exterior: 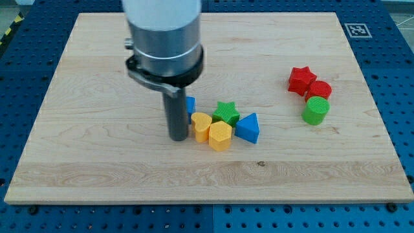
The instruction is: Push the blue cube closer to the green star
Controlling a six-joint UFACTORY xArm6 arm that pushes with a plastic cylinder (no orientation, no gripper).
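Note:
The blue cube (191, 104) is mostly hidden behind my rod; only its right edge shows. The green star (226, 112) lies a short way to the cube's right. My tip (178, 137) rests on the board just left of the yellow heart (201, 125), below and slightly left of the blue cube. A yellow hexagon (220, 136) and a blue triangle (248, 127) sit right below the green star, forming a tight cluster with the heart.
At the view's right a red star (300, 79), a red cylinder (318, 90) and a green cylinder (316, 110) stand close together. The wooden board (97, 162) lies on a blue perforated table.

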